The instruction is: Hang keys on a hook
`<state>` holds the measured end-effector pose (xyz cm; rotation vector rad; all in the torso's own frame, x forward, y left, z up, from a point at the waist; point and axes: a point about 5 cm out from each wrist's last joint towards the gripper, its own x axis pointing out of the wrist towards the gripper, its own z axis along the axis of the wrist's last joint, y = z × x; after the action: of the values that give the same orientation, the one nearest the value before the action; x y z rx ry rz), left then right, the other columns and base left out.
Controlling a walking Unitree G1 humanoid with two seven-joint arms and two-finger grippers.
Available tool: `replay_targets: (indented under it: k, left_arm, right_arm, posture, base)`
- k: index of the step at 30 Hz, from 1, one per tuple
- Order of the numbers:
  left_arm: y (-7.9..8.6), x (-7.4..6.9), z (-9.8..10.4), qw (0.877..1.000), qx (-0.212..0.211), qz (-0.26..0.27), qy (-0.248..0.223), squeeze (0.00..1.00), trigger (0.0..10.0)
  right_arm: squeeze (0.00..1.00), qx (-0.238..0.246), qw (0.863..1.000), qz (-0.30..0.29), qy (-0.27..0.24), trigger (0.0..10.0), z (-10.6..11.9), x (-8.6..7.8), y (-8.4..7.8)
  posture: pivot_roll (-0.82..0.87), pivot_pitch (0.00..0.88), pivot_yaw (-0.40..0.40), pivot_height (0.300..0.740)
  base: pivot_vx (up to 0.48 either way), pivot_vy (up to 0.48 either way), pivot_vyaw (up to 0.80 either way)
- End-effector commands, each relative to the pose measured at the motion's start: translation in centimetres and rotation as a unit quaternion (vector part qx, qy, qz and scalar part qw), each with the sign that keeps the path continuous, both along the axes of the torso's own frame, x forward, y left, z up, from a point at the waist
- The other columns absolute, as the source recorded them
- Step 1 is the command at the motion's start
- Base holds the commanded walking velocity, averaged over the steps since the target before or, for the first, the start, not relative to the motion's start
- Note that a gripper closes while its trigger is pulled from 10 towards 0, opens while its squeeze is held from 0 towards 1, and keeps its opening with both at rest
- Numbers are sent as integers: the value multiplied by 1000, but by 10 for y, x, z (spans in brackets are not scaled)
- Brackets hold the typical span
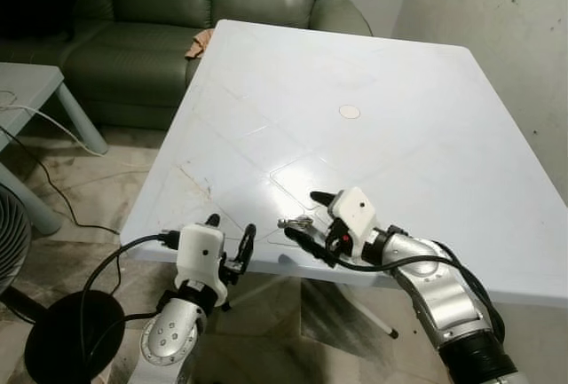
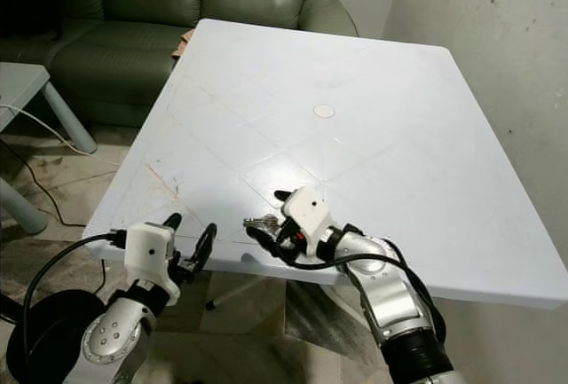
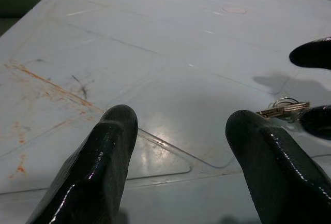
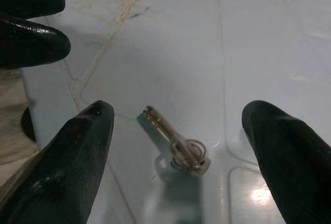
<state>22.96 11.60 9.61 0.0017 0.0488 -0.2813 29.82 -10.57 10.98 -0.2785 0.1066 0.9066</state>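
A small bunch of keys [image 1: 297, 222] on a metal ring lies on the white table [image 1: 399, 136], close to its front edge. My right gripper [image 1: 306, 216] is open just above the table, one black finger on each side of the keys [image 4: 176, 141], touching neither. My left gripper [image 1: 232, 224] is open and empty at the table's front edge, a short way left of the keys [image 3: 283, 109]. From the left wrist view, one right fingertip [image 3: 313, 53] shows beyond the keys.
A green sofa [image 1: 177, 11] stands behind the table's far left corner. A small grey side table [image 1: 27, 82] is at the left, with cables and a black round fan base [image 1: 62, 331] on the floor. A wall runs along the right.
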Motion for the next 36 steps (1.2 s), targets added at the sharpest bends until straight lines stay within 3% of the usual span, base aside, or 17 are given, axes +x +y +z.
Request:
replay_targets:
  k: [1, 4, 7, 9, 10, 12, 13, 15, 16, 36]
  left_arm:
    - [1, 0, 4, 1000, 1, 3, -5, 0, 10000]
    - [0, -1, 4, 1000, 2, 4, -4, 0, 10000]
    - [0, -1, 4, 1000, 1, 3, -4, 0, 10000]
    - [0, 0, 5, 1000, 1, 4, -4, 0, 10000]
    - [0, 0, 5, 1000, -1, 4, -5, 0, 10000]
    - [0, 0, 5, 1000, 3, 4, -5, 0, 10000]
    - [0, 1, 5, 1000, 3, 5, -5, 0, 10000]
    - [0, 1, 5, 1000, 2, 5, -5, 0, 10000]
    - [0, 1, 5, 1000, 2, 6, -5, 0, 10000]
    - [-1, 0, 4, 1000, 6, 12, -7, 0, 10000]
  right_arm:
    - [0, -4, 1000, 1, 9, 10000, 1, -1, 4]
    - [0, -12, 1000, -8, 27, 10000, -3, 0, 3]
    - [0, -23, 999, -13, 42, 9294, -6, 0, 1]
    - [0, -39, 998, -21, 38, 9569, -7, 1, -1]
    - [0, -39, 998, -23, 47, 8039, -8, 2, 0]
    - [0, -36, 998, -22, 50, 7725, -7, 2, 0]
    - [0, -36, 998, -23, 53, 3843, -7, 2, 0]
    - [0, -37, 997, -25, 56, 3843, -7, 2, 0]
    - [0, -36, 997, -26, 55, 0, -6, 3, 1]
    - [0, -18, 999, -40, 32, 0, 2, 6, 5]
  posture:
    - [-55, 127, -46, 740]
    - [-55, 125, -46, 740]
    - [-54, 123, -49, 740]
    - [-54, 123, -49, 740]
    - [-54, 123, -49, 740]
    - [-53, 122, -51, 740]
    - [-53, 122, -51, 740]
    - [-53, 122, -51, 740]
    - [-50, 117, -55, 740]
    - [-42, 107, -60, 740]
  base:
    - [0, 0, 0]
    - [0, 0, 0]
    - [0, 0, 0]
    - [0, 0, 0]
    - [0, 0, 0]
    - [0, 0, 0]
    - [0, 0, 0]
    - [0, 0, 0]
    - [0, 0, 0]
    - [0, 0, 0]
